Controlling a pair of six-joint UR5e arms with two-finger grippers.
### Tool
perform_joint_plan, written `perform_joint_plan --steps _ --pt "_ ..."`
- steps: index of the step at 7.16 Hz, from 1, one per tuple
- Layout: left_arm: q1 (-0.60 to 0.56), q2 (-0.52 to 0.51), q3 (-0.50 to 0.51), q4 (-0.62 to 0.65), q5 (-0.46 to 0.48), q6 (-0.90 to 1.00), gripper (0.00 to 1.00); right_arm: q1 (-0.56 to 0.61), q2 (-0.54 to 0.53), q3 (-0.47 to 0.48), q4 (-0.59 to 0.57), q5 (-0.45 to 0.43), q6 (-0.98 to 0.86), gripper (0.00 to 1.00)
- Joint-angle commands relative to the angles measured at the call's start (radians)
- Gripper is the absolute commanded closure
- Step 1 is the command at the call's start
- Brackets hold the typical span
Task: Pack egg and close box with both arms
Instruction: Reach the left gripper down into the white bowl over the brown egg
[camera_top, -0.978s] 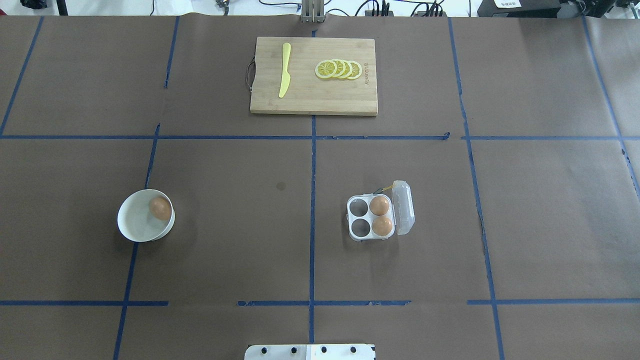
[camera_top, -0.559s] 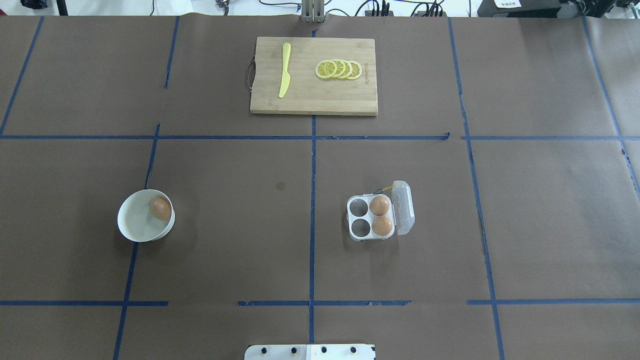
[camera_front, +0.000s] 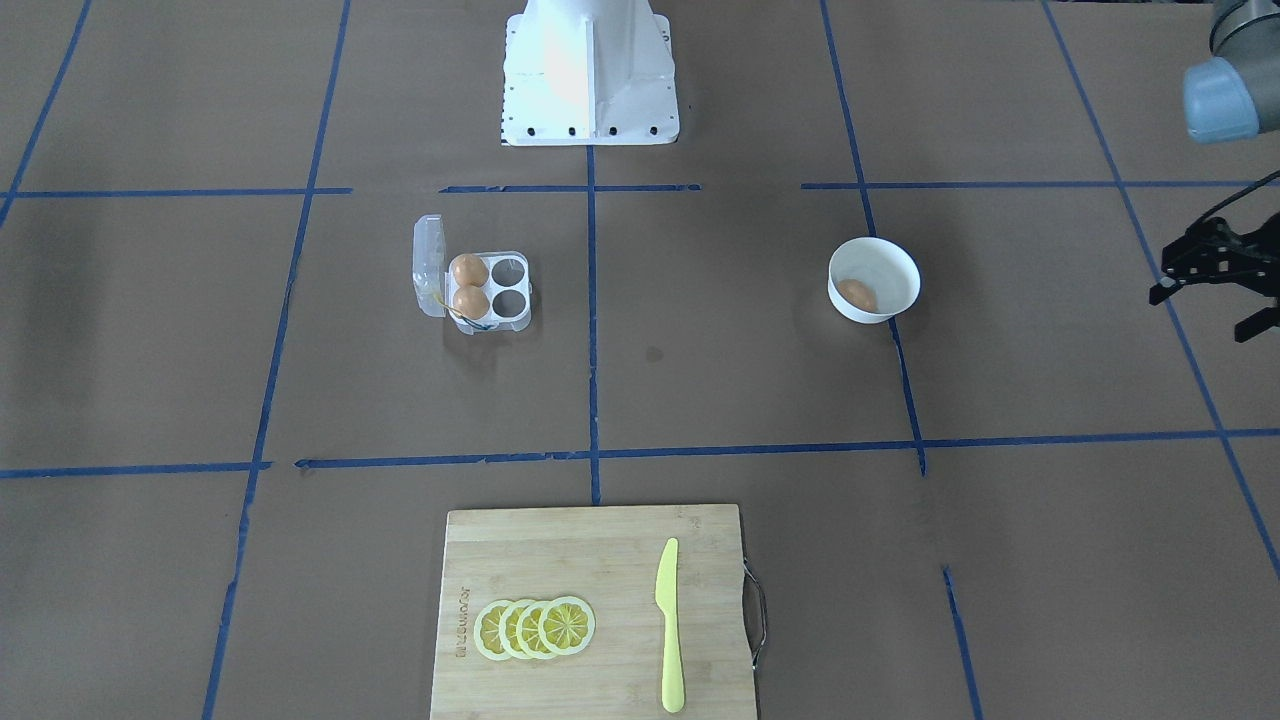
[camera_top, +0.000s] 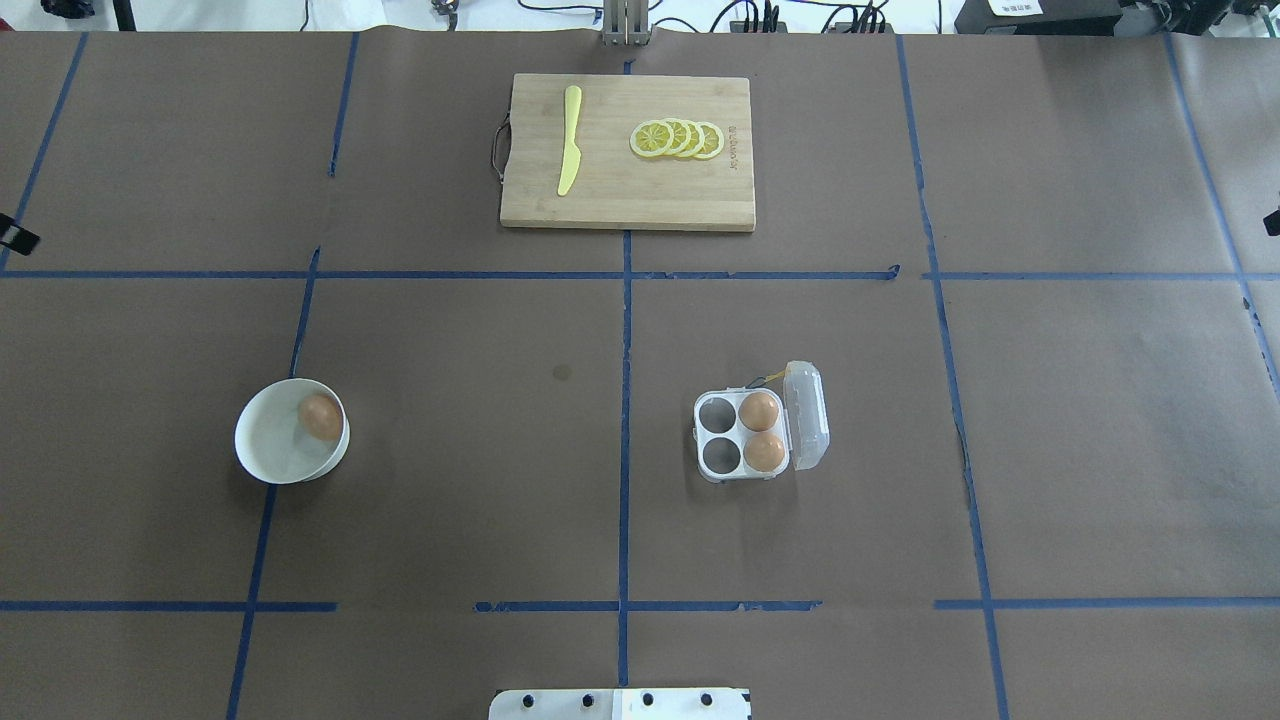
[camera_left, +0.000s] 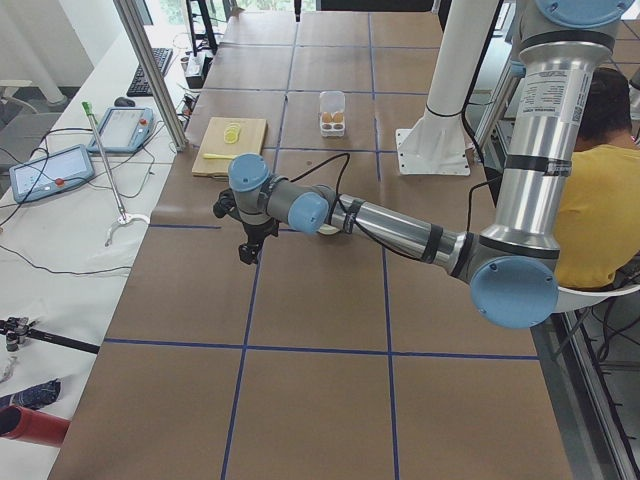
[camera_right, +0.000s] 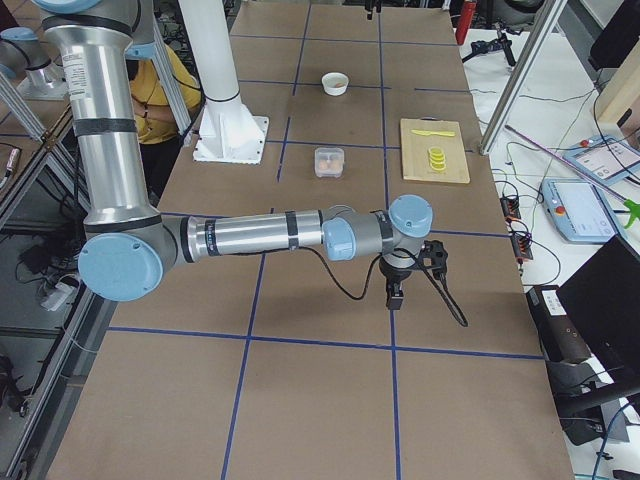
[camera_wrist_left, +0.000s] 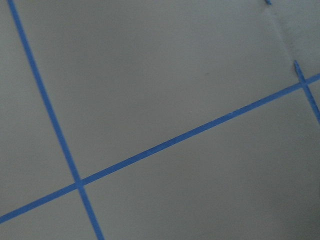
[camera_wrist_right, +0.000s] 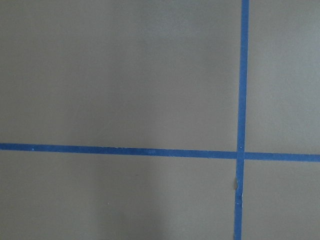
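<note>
Egg (camera_top: 320, 417) sits in white bowl (camera_top: 272, 447), well apart from open box (camera_top: 699, 438) w/ 2 free cups; light, smooth, fragile, so pinch softly across its middle; left gripper (camera_front: 1203, 312) fingers spread wide, right gripper (camera_right: 396, 291) open too.

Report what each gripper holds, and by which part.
Nothing is held. The left gripper is open and empty; the right gripper carries nothing visible. One egg lies in the bowl; two eggs sit in the box.

Brown-papered table (camera_top: 450, 480) carried white bowl (camera_top: 262, 445), open egg carton (camera_top: 806, 420), bamboo cutting board (camera_top: 620, 200), white pedestal (camera_front: 590, 80).
</note>
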Motion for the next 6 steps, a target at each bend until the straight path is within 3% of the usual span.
perform_joint_plan --steps 1,2,3,4,6 --pt "0.227 -0.006 -0.145 -0.023 0.004 -0.469 0.0 -0.011 -0.004 -0.001 0.002 0.002 0.0 0.0" --pt "0.294 -0.029 -0.157 -0.026 0.006 -0.671 0.0 -0.012 -0.009 -0.004 0.003 0.001 0.0 0.0" --pt "0.337 -0.031 -0.158 -0.052 0.009 -0.73 0.0 -0.013 -0.009 -0.01 0.003 0.001 0.0 0.0" --pt "0.398 -0.026 -0.145 -0.097 0.041 -0.714 0.1 -0.016 -0.009 -0.012 0.003 0.001 -0.001 0.0" --pt "0.44 -0.023 -0.146 -0.115 0.162 -0.589 0.1 -0.022 -0.009 -0.016 0.003 0.001 -0.001 0.0"
